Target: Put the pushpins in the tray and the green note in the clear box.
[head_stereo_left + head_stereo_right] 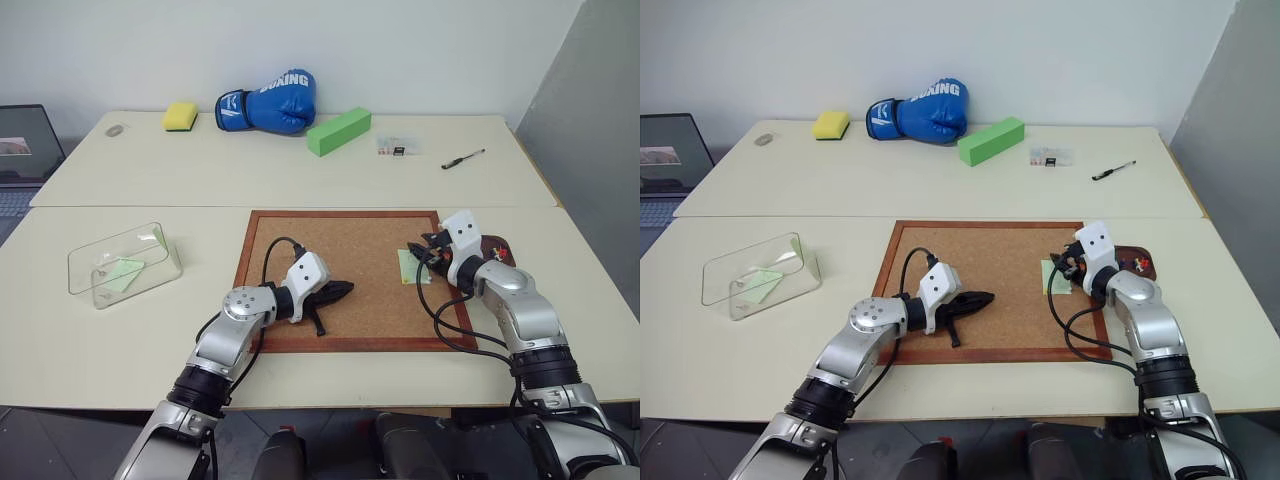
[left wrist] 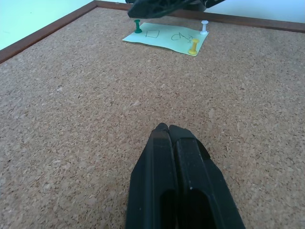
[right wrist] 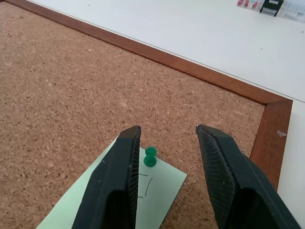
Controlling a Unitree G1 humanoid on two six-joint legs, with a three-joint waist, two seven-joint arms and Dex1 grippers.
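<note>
Green note (image 2: 166,38) flat on corkboard (image 1: 350,250) near its right edge, green pushpin (image 3: 150,156) upright in a corner, right gripper (image 3: 167,138) open astride it, left gripper (image 2: 167,131) shut, empty, mid-board

A pale table (image 1: 150,330) is carrying a wood-framed corkboard (image 1: 340,340) at its near middle, a clear box (image 1: 85,268) to the left and a reddish-brown tray (image 1: 1137,260) just right of the board. Farther back are lying a yellow sponge (image 1: 180,116), blue boxing glove (image 1: 270,102), green block (image 1: 338,131), tiny clear case (image 1: 397,147) and pen (image 1: 463,159).
</note>
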